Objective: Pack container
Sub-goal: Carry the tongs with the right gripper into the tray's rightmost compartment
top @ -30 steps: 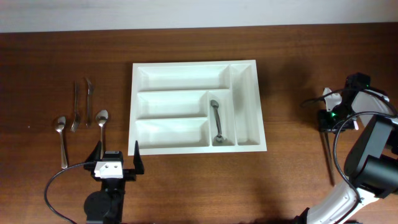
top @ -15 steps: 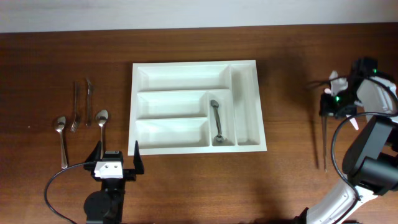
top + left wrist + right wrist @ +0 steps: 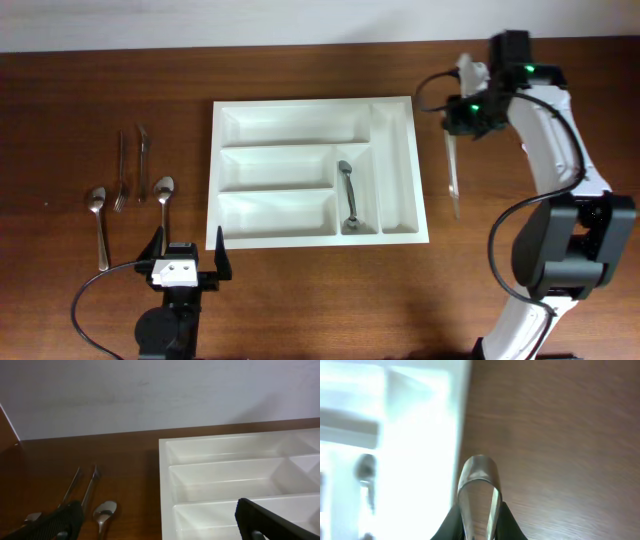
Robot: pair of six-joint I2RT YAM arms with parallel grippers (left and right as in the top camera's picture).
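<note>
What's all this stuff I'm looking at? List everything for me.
tray: one, white, table centre
spoon in tray: one, silver, short vertical compartment
loose spoons: two, silver, left of tray
slim utensils: two, silver, beside loose spoons; one a fork
held utensil: one, silver, just right of tray
table: one, brown wood, under everything
left end effector: one, black, open, near loose spoons
right end effector: one, black, shut on held utensil

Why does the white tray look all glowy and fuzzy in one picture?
Right wrist view: the tray is washed out by glare and out of focus, but the close-up held utensil is fairly sharp. Overhead view: the tray is sharp and evenly lit. Left wrist view: the tray is clear, and only the dark fingers at the bottom corners look soft.
</note>
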